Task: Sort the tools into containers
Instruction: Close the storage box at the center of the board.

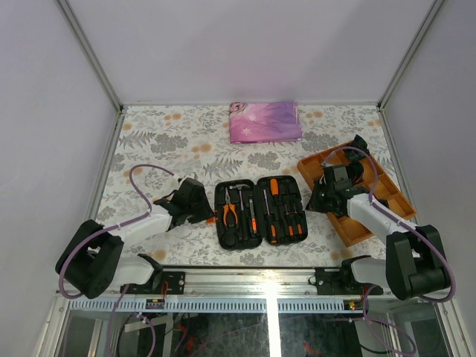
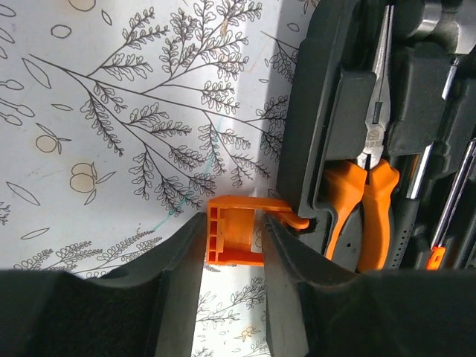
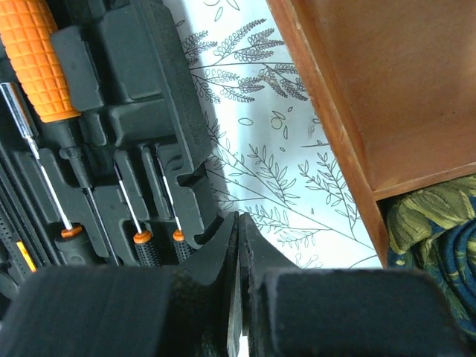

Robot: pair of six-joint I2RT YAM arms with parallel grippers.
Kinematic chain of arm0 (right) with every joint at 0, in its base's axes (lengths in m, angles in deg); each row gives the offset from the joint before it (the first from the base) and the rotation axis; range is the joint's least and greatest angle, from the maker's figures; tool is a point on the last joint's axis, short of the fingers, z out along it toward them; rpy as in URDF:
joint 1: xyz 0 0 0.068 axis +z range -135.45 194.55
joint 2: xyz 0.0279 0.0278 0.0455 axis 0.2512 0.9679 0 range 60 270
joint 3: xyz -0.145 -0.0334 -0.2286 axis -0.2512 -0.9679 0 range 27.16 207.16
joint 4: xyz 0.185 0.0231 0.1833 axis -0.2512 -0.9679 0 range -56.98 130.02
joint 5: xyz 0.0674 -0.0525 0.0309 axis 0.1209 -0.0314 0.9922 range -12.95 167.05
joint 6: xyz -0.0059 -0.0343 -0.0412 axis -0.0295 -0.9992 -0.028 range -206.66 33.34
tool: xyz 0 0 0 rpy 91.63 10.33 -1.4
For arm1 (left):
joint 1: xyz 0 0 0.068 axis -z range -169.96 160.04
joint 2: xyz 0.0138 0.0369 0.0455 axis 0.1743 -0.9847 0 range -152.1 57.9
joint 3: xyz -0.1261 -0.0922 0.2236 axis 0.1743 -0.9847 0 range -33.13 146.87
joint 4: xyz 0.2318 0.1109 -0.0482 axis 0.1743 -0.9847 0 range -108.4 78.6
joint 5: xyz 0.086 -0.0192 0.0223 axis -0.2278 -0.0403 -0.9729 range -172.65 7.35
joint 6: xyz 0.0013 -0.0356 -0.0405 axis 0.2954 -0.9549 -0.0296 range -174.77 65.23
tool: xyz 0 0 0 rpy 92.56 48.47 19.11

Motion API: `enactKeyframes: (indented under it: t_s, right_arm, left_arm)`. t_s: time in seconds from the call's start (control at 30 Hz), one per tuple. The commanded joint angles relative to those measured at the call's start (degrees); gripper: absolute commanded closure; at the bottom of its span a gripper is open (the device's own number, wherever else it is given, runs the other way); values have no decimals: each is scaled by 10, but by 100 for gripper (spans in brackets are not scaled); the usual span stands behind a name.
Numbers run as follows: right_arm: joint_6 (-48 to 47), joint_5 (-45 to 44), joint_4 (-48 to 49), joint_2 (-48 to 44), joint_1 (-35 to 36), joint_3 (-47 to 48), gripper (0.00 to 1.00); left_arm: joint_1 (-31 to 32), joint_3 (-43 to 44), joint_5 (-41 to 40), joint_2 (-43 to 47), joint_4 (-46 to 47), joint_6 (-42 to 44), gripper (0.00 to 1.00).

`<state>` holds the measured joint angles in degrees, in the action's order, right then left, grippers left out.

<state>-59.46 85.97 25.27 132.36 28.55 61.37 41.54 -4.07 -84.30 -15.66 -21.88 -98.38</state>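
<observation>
Here the table (image 1: 149, 141), spread with a leaf-and-fruit print cover, takes up most of the top view. The tool case (image 1: 259, 223) lies open and flat near the table's front edge, between the two arms, with both halves facing up. To its right, a wooden tray (image 1: 387, 193) sits at an angle, one corner close to the case. A folded pink-purple cloth (image 1: 265, 121) lies at the far edge of the table.

The left gripper (image 2: 233, 219) is low at the case's left side, its fingers partly apart on either side of the latch. They sit close against it, but I cannot tell whether they press on it. The right gripper (image 3: 239, 223) has its fingers closed together with nothing between them. It hangs over the bare table cover in the strip between the case's right edge and the tray.

The tools are seated in the moulded slots. The orange-handled pliers (image 2: 370, 145) are in the left half, jaws pointing away from the arms. A thick orange-handled screwdriver (image 3: 37, 59) is in the right half, with a row of slim screwdrivers (image 3: 137, 238) with orange collars beside it.

The orange latch (image 2: 236, 242) sticks out sideways from the case's left wall, over the table cover.
</observation>
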Motion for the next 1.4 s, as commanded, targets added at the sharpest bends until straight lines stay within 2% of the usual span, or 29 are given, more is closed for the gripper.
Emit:
enactKeyframes:
  t_s: [0.0, 0.2, 0.4, 0.73, 0.93, 1.17, 1.37]
  right_arm:
    - [-1, -6, 6, 17, 3, 2, 95]
    - [0, 1, 13, 47, 2, 0, 90]
    - [-16, 95, 62, 52, 3, -7, 90]
    - [-24, 228, 149, -61, 3, -35, 90]
    - [-16, 307, 176, -91, 3, -37, 90]
    - [29, 351, 215, -98, 3, -37, 90]
    - [126, 352, 305, -111, 5, -58, 90]
  left_arm:
    - [4, -1, -1, -14, 7, 13, 64]
    - [7, -2, -3, -19, 3, 14, 62]
    - [17, -2, -10, -31, -1, 16, 62]
    - [31, 1, -18, -40, -2, 13, 62]
    - [39, 5, -20, -44, -1, 10, 62]
    - [45, 6, -20, -48, 3, 5, 62]
    - [48, 7, -17, -55, 11, 2, 62]
